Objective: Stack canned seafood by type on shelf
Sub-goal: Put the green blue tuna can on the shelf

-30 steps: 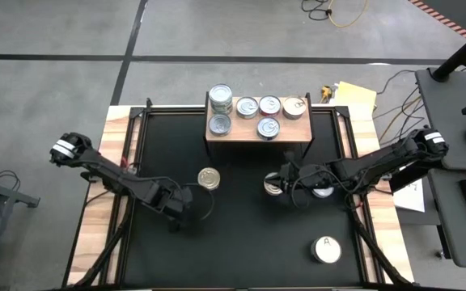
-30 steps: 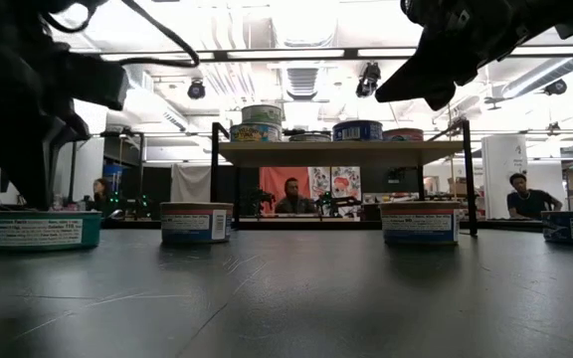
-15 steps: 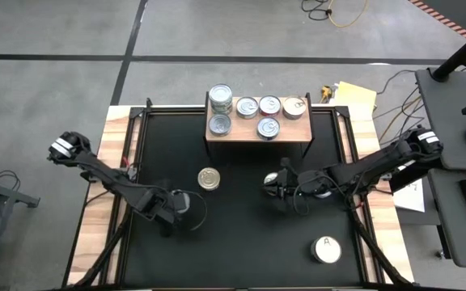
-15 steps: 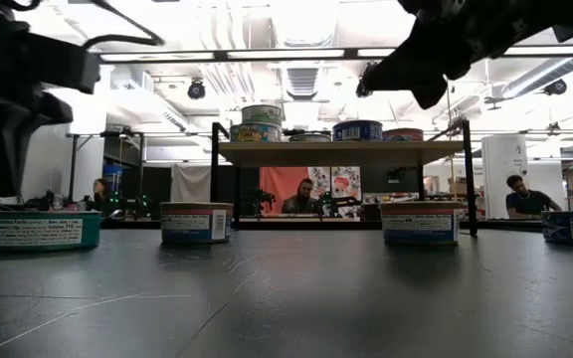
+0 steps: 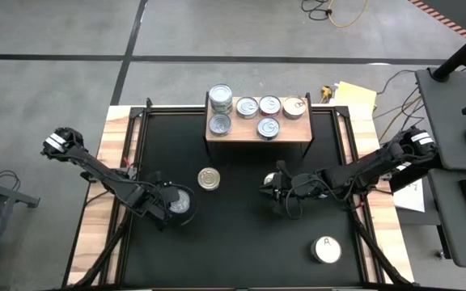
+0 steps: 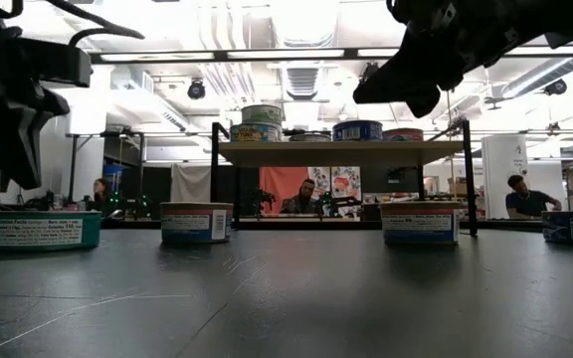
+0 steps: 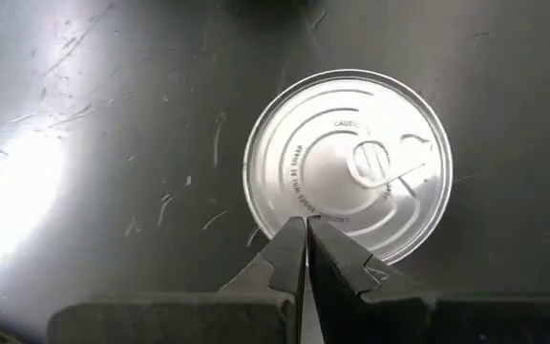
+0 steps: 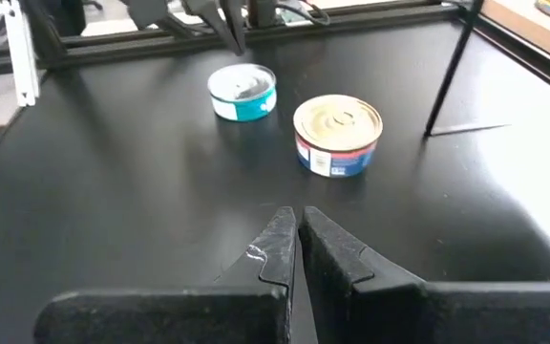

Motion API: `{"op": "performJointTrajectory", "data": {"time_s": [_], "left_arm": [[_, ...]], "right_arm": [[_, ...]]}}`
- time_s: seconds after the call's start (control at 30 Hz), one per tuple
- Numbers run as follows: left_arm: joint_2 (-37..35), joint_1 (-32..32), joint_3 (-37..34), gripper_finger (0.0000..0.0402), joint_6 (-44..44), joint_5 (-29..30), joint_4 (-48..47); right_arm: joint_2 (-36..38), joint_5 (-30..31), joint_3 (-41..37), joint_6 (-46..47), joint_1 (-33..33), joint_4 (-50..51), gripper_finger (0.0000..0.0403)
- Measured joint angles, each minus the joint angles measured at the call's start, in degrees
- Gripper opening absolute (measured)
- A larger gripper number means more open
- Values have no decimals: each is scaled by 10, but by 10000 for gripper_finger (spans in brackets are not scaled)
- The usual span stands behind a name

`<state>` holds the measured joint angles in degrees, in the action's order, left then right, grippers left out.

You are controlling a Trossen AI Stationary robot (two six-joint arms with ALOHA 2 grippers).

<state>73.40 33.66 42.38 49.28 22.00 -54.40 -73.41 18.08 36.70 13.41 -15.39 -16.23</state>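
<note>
The left gripper point(image 7: 305, 229), fingers pressed together, hangs right above a silver ring-pull tin point(image 7: 348, 165); descending closed, I reckon it would shove the tin aside. The right gripper point(image 8: 294, 222), also closed, holds nothing. The high and low views show the light wooden shelf point(image 5: 253, 133) with six tins, probably.

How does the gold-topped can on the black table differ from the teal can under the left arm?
The gold-topped can has a gold lid and a red, white and blue label; the teal can has a silver lid and a teal label. The left tool hangs shut right above the teal can, while nothing is over the gold-topped can. Both are short round tins standing upright on the black table, off the shelf.
</note>
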Motion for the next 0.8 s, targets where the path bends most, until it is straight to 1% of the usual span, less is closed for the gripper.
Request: {"op": "performJointTrajectory", "data": {"time_s": [0.17,0.33,0.43,0.67,0.8], "left_arm": [[18,5,-20,0,-6,-11,64],[34,16,-27,0,3,-26,78],[41,16,-27,0,6,-42,103],[64,16,-25,0,20,-88,212],[71,16,-26,0,-10,-131,282]], "right_arm": [[0,0,7,-6,-24,-1,13],[1,0,23,7,-54,42,13],[1,0,33,19,-65,59,13],[2,0,43,11,-72,68,13],[2,0,43,13,-72,77,13]]}}
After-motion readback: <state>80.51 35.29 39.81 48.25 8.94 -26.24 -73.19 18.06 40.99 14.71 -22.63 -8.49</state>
